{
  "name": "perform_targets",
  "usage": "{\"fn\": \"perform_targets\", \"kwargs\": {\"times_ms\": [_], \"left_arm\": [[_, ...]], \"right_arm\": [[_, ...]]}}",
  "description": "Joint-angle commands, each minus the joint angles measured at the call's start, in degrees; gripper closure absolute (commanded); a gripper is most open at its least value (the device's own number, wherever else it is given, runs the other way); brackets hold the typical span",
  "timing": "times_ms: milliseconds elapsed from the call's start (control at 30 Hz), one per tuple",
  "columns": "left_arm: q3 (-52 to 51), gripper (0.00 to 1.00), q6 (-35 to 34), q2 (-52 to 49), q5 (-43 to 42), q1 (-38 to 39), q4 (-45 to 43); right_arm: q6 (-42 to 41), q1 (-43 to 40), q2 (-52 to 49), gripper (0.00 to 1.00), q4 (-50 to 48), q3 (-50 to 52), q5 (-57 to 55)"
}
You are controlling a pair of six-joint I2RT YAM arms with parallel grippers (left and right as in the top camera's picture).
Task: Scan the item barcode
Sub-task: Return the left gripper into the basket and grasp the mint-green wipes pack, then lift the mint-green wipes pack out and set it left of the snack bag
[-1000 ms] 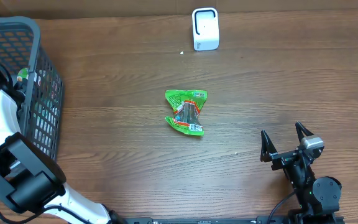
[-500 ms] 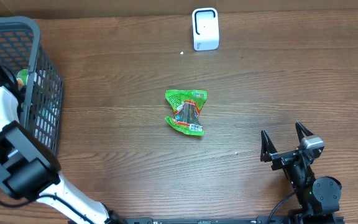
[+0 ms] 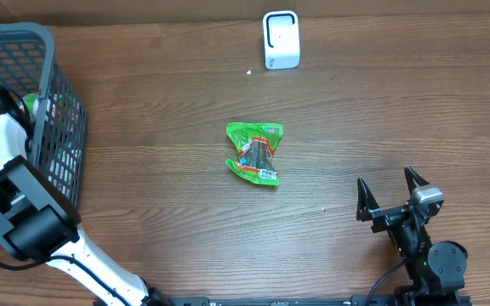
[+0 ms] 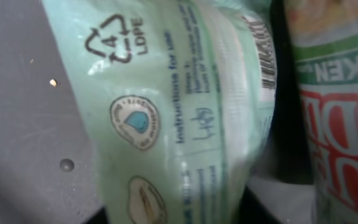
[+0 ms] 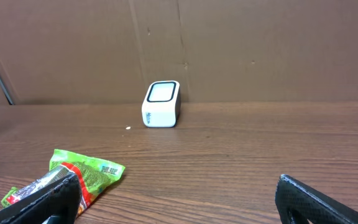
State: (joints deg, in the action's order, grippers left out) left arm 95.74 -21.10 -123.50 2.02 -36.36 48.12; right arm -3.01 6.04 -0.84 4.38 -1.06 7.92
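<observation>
My left arm reaches down into the grey basket (image 3: pixel 58 127) at the table's left edge, and the gripper itself is hidden inside it from overhead. A pale green packet (image 4: pixel 166 112) fills the left wrist view, its barcode (image 4: pixel 267 56) along the right side. It narrows between dark finger shapes at the bottom edge, so my left gripper (image 4: pixel 176 214) looks shut on it. The white scanner (image 3: pixel 281 39) (image 5: pixel 161 104) stands at the back of the table. My right gripper (image 3: pixel 391 189) (image 5: pixel 179 199) rests open near the front right, holding nothing.
A crumpled bright green snack bag (image 3: pixel 255 153) (image 5: pixel 73 177) lies mid-table, well to the left of my right gripper. Beside the packet in the basket sits a red and green printed pack (image 4: pixel 340 112). A brown wall backs the table.
My left arm has shifted slightly inside the basket, its lower link moving left then back. The snack bag, scanner and right arm have not moved.
</observation>
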Motion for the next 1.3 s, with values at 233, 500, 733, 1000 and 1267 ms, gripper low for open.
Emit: {"fn": "perform_targets", "kwargs": {"times_ms": [233, 500, 733, 1000, 1267], "left_arm": [[21.94, 0.96, 0.13, -2.91, -1.18, 0.28, 19.71], [53.92, 0.96, 1.51, -2.89, -1.2, 0.33, 42.34], [69.0, 0.96, 6.14, 2.16, -10.29, 0.46, 48.7], [63.98, 0.96, 9.57, 18.53, -13.77, 5.14, 48.7], [43.52, 0.96, 12.2, 29.16, -13.86, 22.25, 48.7]], "right_arm": [[-0.44, 0.33, 0.68, 0.0, -0.24, 0.61, -0.39], [-0.44, 0.33, 0.68, 0.0, -0.24, 0.61, -0.39], [-0.44, 0.33, 0.68, 0.0, -0.24, 0.61, -0.39], [-0.44, 0.33, 0.68, 0.0, -0.24, 0.61, -0.39], [-0.44, 0.33, 0.68, 0.0, -0.24, 0.61, -0.39]]}}
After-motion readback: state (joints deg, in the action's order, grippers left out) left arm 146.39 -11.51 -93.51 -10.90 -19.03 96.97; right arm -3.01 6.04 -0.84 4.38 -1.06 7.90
